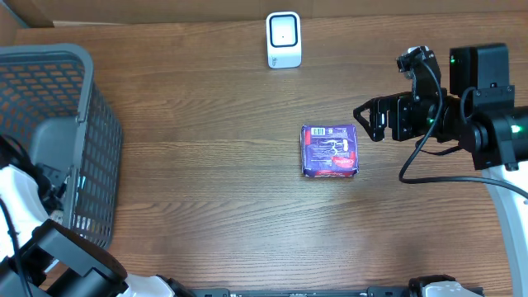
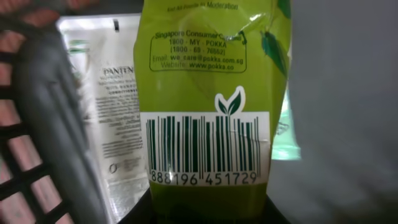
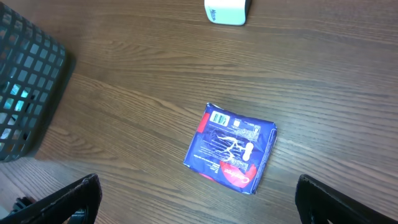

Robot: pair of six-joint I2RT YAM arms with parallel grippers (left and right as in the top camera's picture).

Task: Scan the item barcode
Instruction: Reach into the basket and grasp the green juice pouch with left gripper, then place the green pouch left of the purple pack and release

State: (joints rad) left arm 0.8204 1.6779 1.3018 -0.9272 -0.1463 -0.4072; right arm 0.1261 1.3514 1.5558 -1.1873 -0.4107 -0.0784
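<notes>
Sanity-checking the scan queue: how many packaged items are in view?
3. One purple packet on the table near centre; a green Pokka pack close up in the left wrist view; a white Pantene sachet just behind it. The basket may hide more.

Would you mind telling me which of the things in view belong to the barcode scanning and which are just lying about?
Belonging to the job, most likely:
white scanner
green packet, its barcode showing to the left wrist camera

Also belonging to the job, it seems:
purple packet
Pantene sachet
grey basket
</notes>
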